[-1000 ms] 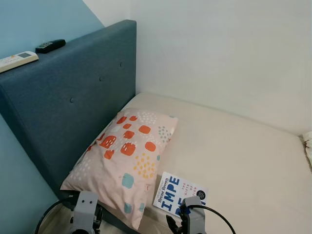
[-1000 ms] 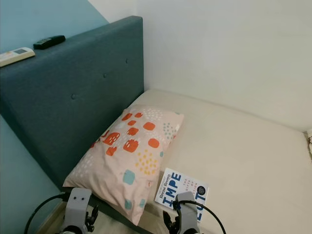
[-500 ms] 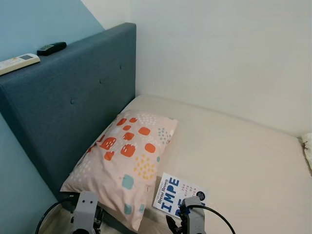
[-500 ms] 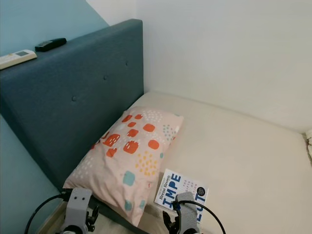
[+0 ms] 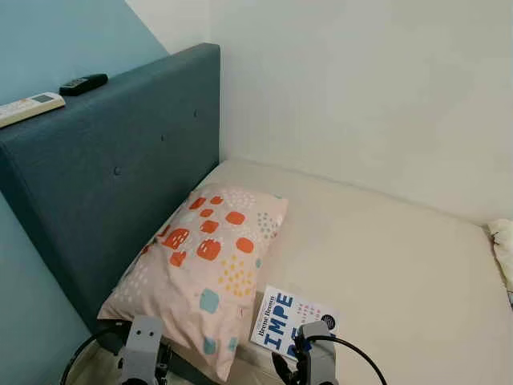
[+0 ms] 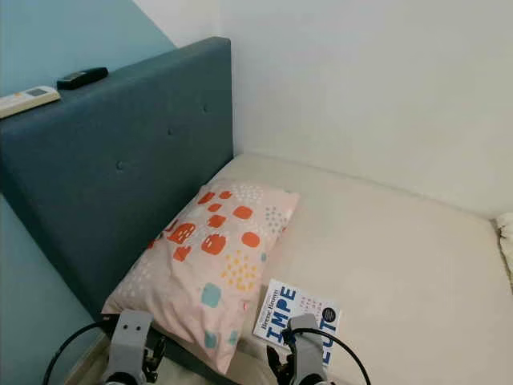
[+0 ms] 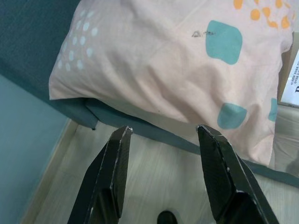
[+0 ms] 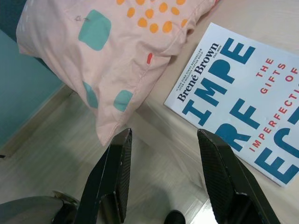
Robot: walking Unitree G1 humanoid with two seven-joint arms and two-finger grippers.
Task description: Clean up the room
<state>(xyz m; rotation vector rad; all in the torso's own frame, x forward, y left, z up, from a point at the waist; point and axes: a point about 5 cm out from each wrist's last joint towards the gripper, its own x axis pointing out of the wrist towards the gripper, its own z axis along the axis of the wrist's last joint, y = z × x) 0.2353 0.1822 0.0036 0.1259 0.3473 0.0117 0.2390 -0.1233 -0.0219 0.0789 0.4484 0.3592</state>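
headboard [image 5: 120,152] | white remote [image 5: 29,107], black remote [image 5: 82,83] (both on top) | wall [image 5: 361,96]

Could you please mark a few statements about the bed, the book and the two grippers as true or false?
1. The book lies on the mattress beside the pillow. True.
2. The right gripper is shut on the book. False: it is open and holds nothing.
3. Two remotes rest on top of the headboard. True.
4. The left gripper grips the pillow's corner. False: it is open, clear of the pillow.
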